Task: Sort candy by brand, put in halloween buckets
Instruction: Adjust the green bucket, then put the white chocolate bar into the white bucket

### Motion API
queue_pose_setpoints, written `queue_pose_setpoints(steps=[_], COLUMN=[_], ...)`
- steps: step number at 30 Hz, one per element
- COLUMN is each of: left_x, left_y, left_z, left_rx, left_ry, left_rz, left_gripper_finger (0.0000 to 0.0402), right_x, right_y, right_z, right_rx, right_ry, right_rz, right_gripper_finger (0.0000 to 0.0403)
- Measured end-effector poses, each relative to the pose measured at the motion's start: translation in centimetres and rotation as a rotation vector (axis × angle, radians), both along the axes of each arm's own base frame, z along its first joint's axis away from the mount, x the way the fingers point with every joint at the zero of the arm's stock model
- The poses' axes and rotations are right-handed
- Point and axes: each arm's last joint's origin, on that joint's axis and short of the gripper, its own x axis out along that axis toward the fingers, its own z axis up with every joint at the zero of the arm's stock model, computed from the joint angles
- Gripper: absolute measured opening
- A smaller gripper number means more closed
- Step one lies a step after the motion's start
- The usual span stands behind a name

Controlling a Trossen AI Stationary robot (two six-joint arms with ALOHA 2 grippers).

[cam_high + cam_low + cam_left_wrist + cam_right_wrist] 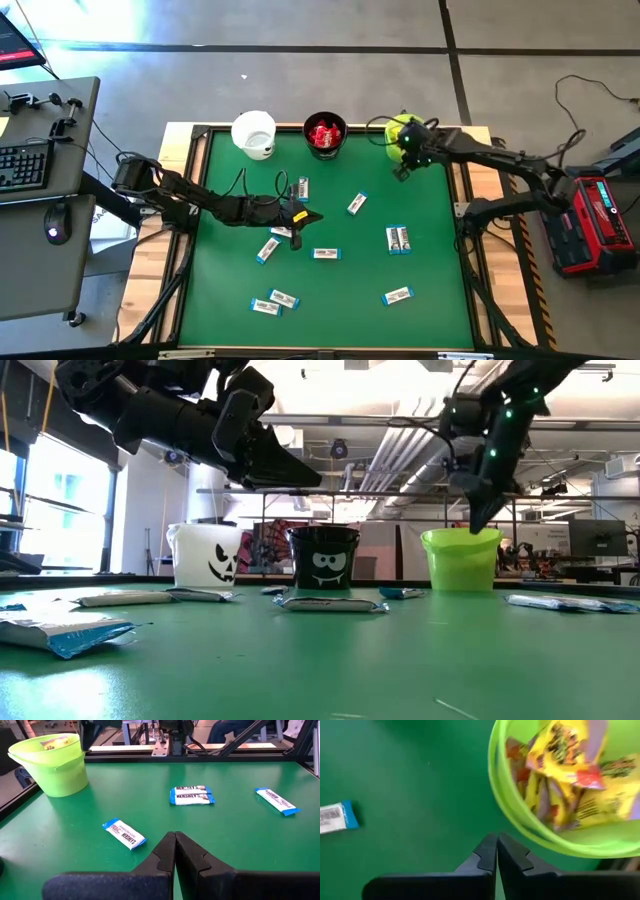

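Nearest the low camera I note a white-and-blue bar [62,632] lying flat on the green table [430,320], with more bars scattered across it. My left gripper [303,217] hovers over mid-table, fingers clenched on nothing. My right gripper [496,851] hangs at the rim of the green bucket [520,820], clenched and empty; yellow-and-pink packets [570,760] lie inside. The black bucket [325,135] holds red packets [323,133]; the white bucket [254,133] stands beside it.
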Motion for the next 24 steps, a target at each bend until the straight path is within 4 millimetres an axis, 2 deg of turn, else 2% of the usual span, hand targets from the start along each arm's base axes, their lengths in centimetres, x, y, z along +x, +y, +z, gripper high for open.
queue_pose_setpoints(steps=[4, 12, 18, 24], left_x=[0.0, 0.0, 0.0, 0.0], left_y=[0.0, 0.2, 0.2, 0.1], left_z=[0.0, 0.0, 0.0, 0.0], left_rx=[0.0, -0.008, -0.014, -0.001], left_ry=[0.0, 0.003, 0.003, 0.004], left_rz=[0.001, 0.008, 0.01, 0.005], left_gripper_finger=[0.0, 0.0, 0.0, 0.0], right_x=[-0.3, -0.4, 0.2, 1.0], right_y=[-0.5, -1.3, 0.0, 2.1], right_z=[-1.5, -2.5, -1.6, 0.4], right_rx=[-0.031, -0.095, -0.127, -0.197], right_ry=[-0.029, -0.079, -0.128, -0.239], right_rz=[-0.03, -0.046, 0.021, 0.114], right_gripper_finger=[0.0002, 0.0, 0.0, 0.0])
